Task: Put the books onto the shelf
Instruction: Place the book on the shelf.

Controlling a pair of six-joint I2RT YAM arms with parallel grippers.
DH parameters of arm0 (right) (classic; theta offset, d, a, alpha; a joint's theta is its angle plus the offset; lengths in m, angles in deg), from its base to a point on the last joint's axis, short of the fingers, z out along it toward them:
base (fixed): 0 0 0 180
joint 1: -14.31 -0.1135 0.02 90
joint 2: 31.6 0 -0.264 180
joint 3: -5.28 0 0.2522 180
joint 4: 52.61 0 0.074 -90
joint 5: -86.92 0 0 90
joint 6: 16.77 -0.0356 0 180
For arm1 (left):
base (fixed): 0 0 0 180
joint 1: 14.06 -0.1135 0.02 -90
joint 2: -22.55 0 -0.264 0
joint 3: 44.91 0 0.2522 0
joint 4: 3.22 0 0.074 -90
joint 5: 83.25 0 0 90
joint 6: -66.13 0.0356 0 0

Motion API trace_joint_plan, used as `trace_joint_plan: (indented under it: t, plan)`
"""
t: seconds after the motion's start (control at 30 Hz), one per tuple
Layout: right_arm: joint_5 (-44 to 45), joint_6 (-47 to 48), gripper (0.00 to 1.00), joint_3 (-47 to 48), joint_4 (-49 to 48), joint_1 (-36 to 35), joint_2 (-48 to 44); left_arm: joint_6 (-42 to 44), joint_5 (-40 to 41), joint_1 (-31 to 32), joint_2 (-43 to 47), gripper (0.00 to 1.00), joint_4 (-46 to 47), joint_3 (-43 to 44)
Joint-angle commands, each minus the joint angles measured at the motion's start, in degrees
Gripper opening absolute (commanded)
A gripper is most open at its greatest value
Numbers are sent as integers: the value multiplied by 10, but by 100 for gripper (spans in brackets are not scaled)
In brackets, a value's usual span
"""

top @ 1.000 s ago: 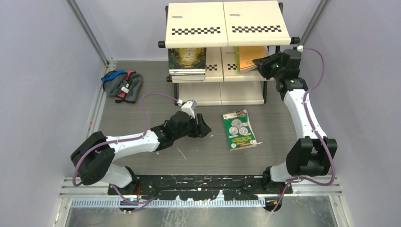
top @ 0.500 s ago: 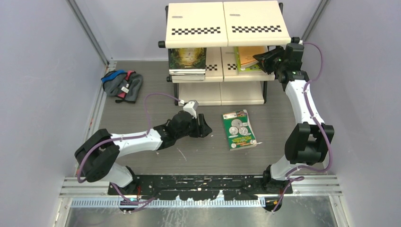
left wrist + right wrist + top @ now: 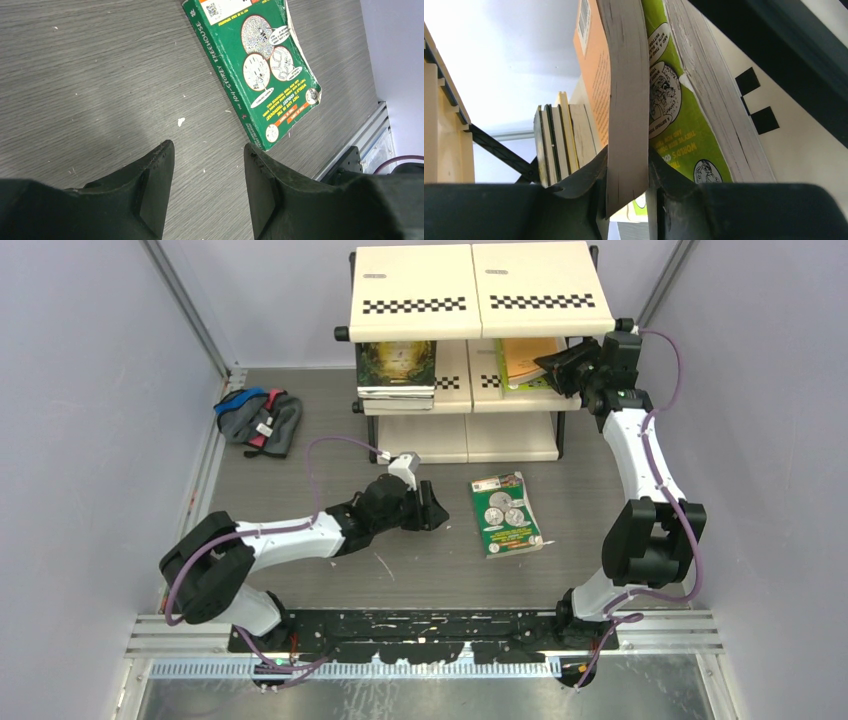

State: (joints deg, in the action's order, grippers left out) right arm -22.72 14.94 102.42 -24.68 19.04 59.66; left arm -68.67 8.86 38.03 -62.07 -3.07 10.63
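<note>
The shelf [image 3: 480,280] stands at the back of the table. On its middle tier lies a dark green-gold stack of books [image 3: 395,365], and to the right an orange book [image 3: 528,355] over a lime green one. My right gripper [image 3: 553,365] is at that tier's right end, part open around the orange book's page edge [image 3: 626,100]; the lime green book [image 3: 671,115] lies against it. A green book [image 3: 505,513] lies flat on the table. My left gripper [image 3: 435,512] hovers just left of it, open and empty [image 3: 209,150], with the book [image 3: 260,65] ahead to the right.
A grey-blue cloth bundle [image 3: 258,420] lies at the far left by the wall. Grey walls close in both sides. The shelf's black frame post [image 3: 560,435] stands just below my right gripper. The metal rail [image 3: 420,625] runs along the near edge.
My right gripper has barely moved, still at the orange book on the middle tier. The left arm has crept slightly toward the green book.
</note>
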Motion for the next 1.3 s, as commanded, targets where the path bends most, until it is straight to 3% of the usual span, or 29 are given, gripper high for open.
trace_joint_plan:
  t: [0.0, 0.1, 0.23, 1.27]
  plan:
    - [2, 31, 37, 15, -20, -3, -29, 0, -5, -1, -5, 54, 29, 22]
    - [12, 42, 50, 18, -4, -4, -34, -2, -7, -2, -5, 54, 30, 23]
    - [23, 51, 59, 19, 7, -4, -37, -4, -9, -1, -3, 54, 31, 19]
    - [85, 66, 60, -25, 40, -7, -118, -11, -10, -1, 22, 54, 37, -4]
